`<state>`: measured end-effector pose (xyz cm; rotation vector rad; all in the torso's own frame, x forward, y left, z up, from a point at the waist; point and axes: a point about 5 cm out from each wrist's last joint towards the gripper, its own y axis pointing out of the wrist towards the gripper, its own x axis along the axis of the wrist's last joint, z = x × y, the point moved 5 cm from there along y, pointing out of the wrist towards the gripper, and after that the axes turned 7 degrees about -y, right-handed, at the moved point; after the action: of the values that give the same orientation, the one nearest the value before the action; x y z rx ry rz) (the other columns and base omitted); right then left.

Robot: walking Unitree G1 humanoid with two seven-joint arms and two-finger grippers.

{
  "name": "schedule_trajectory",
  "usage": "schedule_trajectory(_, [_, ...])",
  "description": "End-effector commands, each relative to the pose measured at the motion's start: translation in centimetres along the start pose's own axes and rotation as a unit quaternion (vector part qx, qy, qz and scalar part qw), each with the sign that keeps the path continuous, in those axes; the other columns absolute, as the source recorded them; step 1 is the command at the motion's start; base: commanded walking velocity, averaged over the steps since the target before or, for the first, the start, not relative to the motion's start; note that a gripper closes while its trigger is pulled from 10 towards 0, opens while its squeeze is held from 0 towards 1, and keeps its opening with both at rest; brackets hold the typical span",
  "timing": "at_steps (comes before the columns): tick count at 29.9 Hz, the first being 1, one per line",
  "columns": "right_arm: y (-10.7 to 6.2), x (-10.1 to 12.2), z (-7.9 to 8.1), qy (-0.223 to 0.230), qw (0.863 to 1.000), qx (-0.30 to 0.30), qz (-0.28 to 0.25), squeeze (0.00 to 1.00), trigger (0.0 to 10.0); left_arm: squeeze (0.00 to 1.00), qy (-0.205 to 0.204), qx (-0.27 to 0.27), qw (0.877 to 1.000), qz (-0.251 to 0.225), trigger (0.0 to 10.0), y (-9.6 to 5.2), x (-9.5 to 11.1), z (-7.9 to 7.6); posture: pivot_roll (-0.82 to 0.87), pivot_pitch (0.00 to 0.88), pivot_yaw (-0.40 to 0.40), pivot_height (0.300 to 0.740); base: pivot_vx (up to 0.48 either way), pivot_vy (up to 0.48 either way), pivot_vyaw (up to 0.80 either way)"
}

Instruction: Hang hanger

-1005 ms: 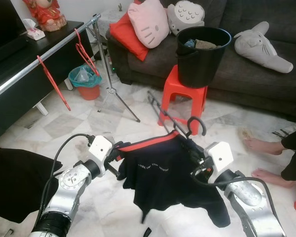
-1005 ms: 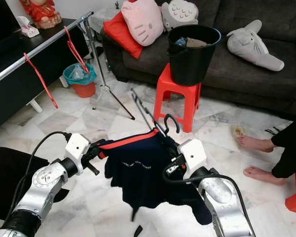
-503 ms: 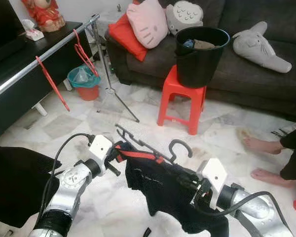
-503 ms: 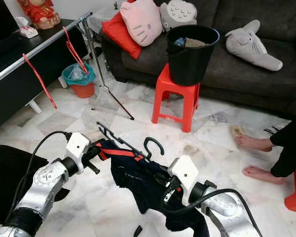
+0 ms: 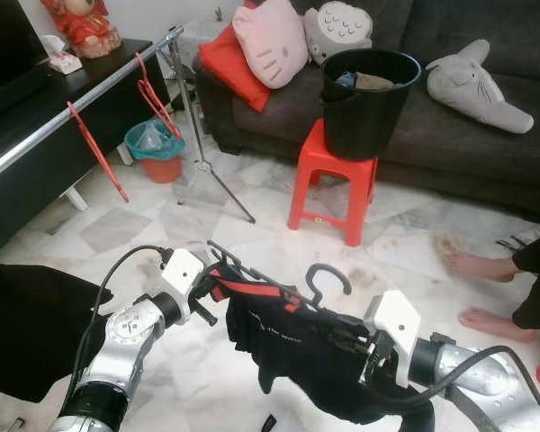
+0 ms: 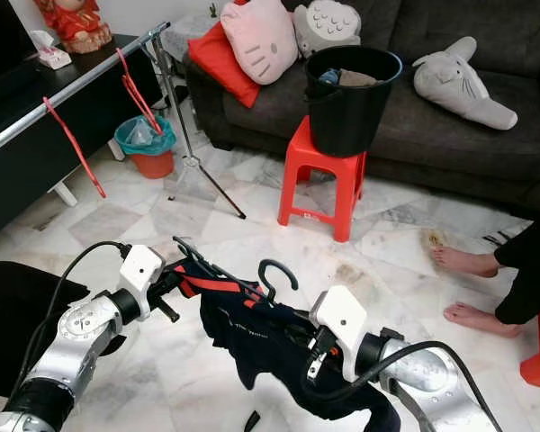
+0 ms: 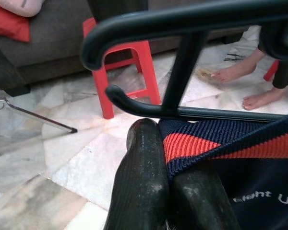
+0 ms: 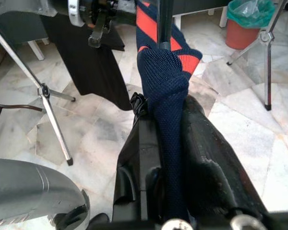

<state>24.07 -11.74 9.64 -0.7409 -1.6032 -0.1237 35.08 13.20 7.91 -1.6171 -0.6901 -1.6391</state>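
Marble floor [image 5: 207, 220], both grippers' jaws clamped on navy shirt [image 5: 292, 346], black hanger [image 5: 279, 279] partly hidden.

soft even daylight, head views sharp; wrist views blur the near black fingers [image 7: 141, 191]; glossy white marble floor [image 5: 405, 243] shines faintly.

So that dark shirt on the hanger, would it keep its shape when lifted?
Probably not: the shirt sags in folds below the hanger, so it looks floppy. Its knit collar bunches between the right tool fingers, suggesting soft, light cloth.
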Motion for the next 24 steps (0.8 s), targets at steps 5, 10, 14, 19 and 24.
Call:
schedule_trajectory(5, [-0.3, 1.1, 1.4, -0.005, 1.0, 0.024, -0.008, 0.0, 10.0, 0.0, 0.019, 0.017, 1.0, -0.018, 10.0, 0.7, 1.4, 1.0, -0.07, 0.068, 0.084, 0.74, 0.0, 0.0, 0.0])
schedule_trajectory(10, [-0.5, 1.2, 1.6, 0.0, 1.0, 0.016, -0.006, 0.0, 10.0, 0.0, 0.021, 0.022, 0.999, -0.022, 10.0, 1.1, 1.7, 1.2, -0.07, 0.069, 0.085, 0.74, 0.0, 0.0, 0.0])
schedule_trajectory(14, [-0.7, 0.7, 1.7, 0.009, 1.0, 0.008, 0.007, 0.0, 10.0, 0.0, 0.022, 0.0, 0.999, -0.026, 10.0, 1.5, 2.2, 0.9, -0.07, 0.07, 0.086, 0.74, 0.0, 0.0, 0.0])
schedule_trajectory(19, [-0.9, 0.3, 1.3, 0.012, 1.0, 0.002, 0.018, 0.0, 10.0, 0.0, 0.038, -0.041, 0.998, -0.007, 10.0, 1.4, 1.7, 0.0, -0.07, 0.07, 0.085, 0.74, 0.0, 0.0, 0.0])
schedule_trajectory(24, [-0.8, 0.5, 0.9, 0.008, 1.0, 0.001, 0.019, 0.0, 10.0, 0.0, 0.05, -0.072, 0.996, 0.016, 10.0, 1.1, 1.0, -0.6, -0.06, 0.07, 0.085, 0.74, 0.0, 0.0, 0.0])
